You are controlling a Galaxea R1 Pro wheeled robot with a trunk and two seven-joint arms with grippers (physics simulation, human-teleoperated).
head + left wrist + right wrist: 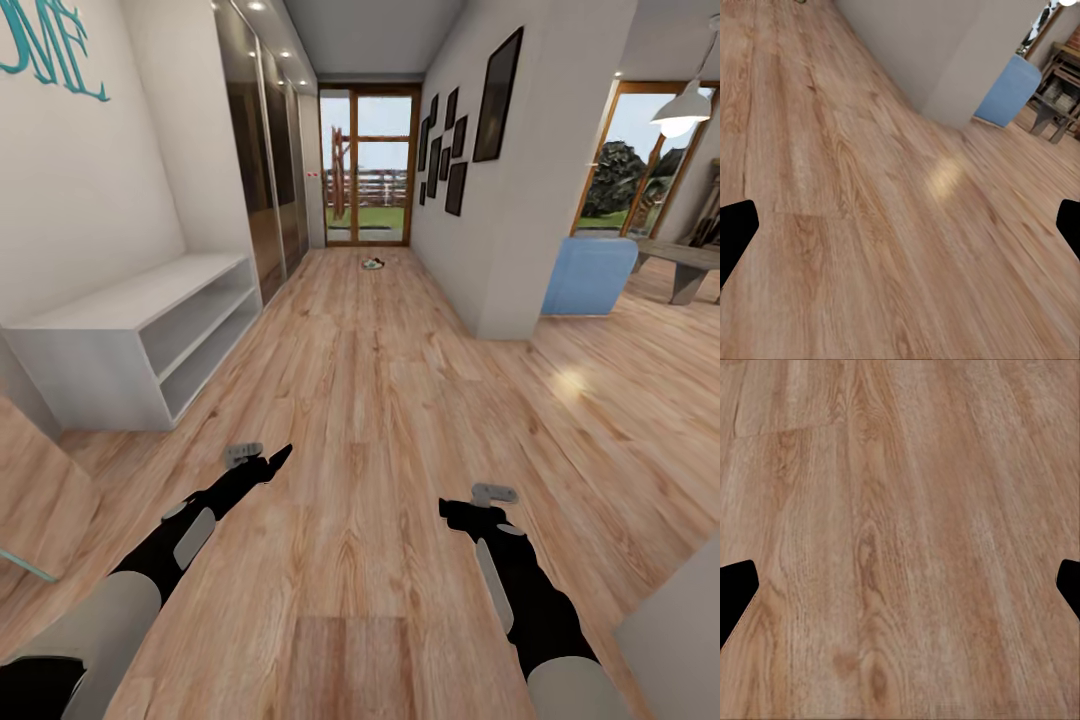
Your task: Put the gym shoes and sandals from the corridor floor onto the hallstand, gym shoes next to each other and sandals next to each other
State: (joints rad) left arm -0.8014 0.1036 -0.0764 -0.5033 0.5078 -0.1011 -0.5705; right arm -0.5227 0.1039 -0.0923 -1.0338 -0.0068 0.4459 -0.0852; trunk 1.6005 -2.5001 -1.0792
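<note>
Both jaws, left gripper (262, 458) and right gripper (478, 503), hang spread wide, empty, over the corridor floor (380, 400). Shoes (374, 265) at 12 o'clock are a tiny blur; hallstand (140, 335) at 10.

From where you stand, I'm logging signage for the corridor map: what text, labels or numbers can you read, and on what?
"OME": teal cursive wall lettering on the pale wall above the hallstand, cut off by the picture's edge, so any earlier letters are out of view.
Black-framed pictures: too dark to tell any text.
Nothing else readable.
</note>
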